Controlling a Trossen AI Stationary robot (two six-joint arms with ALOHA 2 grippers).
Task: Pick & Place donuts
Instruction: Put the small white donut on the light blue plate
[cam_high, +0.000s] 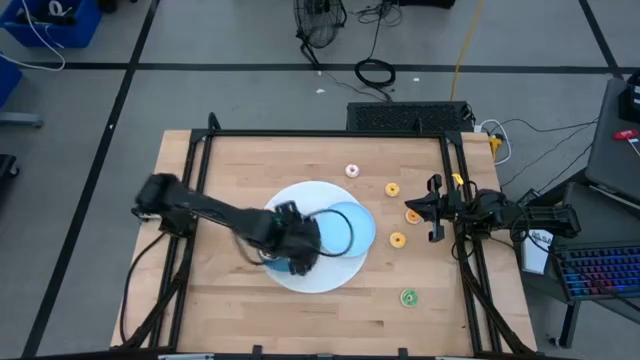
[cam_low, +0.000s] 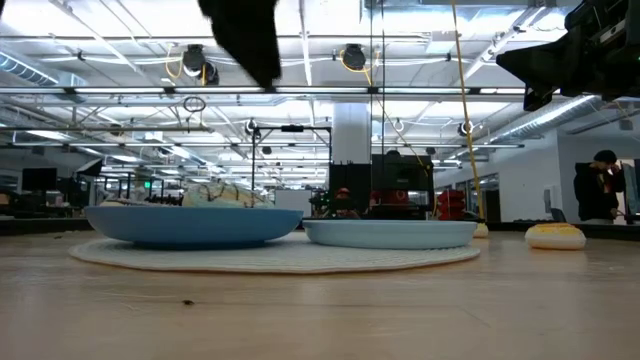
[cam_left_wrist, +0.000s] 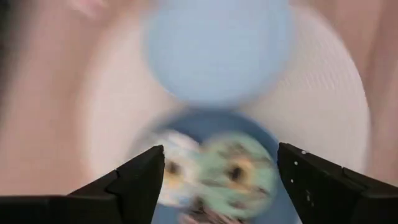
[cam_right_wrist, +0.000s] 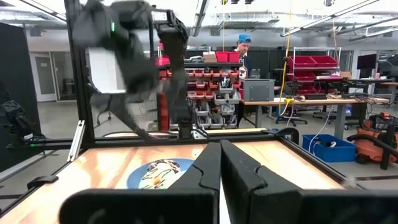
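Blond wooden tabletop carries everything, and going from the left, the left arm reaches in across a round white woven mat so that its left end effector hangs above a round blue plate at the mat's left part. In the left wrist view its two dark fingers stand wide apart with nothing between them, and below the gap lie the larger toy ring donuts: a green-iced donut with dark streaks, touching a white-iced donut beside it, with a bit of a brown one just showing at their edge. The low view shows the green-iced donut with dark drizzle rising above that plate's rim. Just right of it, on the same mat, sits a second round blue plate with its bare surface showing. Further right, loose on the wood, lie the tiny donuts: a small pink donut toward the far edge, three small orange-yellow donuts and in a loose column, and a small green donut toward the near edge. At the tabletop's right edge waits the right end effector, its fingers pressed together and holding nothing. A person stands in the room beyond.
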